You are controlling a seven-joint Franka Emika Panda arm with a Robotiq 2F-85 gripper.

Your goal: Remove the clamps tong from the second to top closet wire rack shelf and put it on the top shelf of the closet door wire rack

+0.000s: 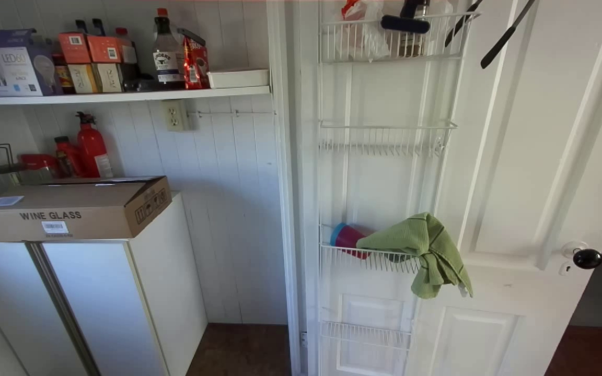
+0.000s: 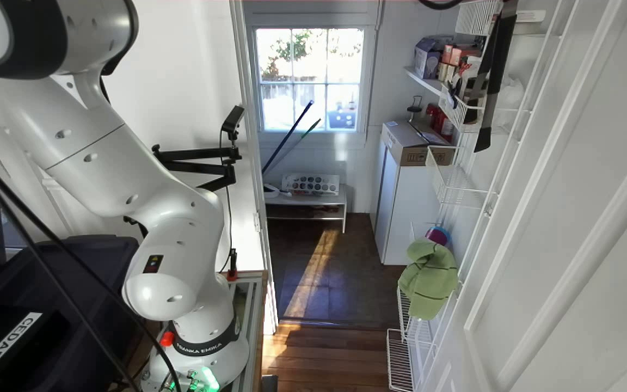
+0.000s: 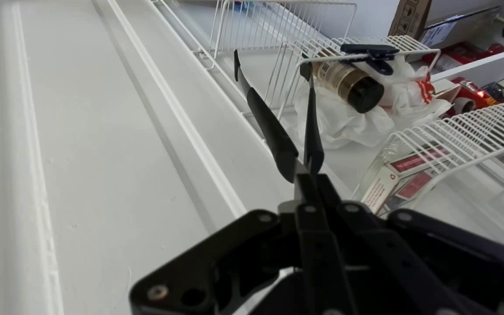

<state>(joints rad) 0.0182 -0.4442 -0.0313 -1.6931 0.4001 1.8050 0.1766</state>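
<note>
My gripper (image 3: 315,179) is shut on the tongs (image 3: 274,131) in the wrist view. Their black arms point away from the fingers and spread apart. The tongs also show in both exterior views, as two dark arms (image 1: 507,47) in front of the white door and as long black strips (image 2: 490,87) beside the rack. One arm overlaps the corner of the second wire shelf (image 1: 390,60); I cannot tell whether it touches. The top wire shelf (image 2: 478,19) is above it, and a wire shelf is near at right in the wrist view (image 3: 475,140). The gripper is outside both exterior views.
The second shelf holds a dark blue clamp (image 3: 370,51) on its front rail, a brown jar (image 3: 350,85) and white plastic bags (image 3: 344,118). A red-and-white box (image 3: 383,188) shows behind the near wire shelf. A green cloth (image 1: 426,250) hangs lower. The door (image 1: 520,156) is close beside.
</note>
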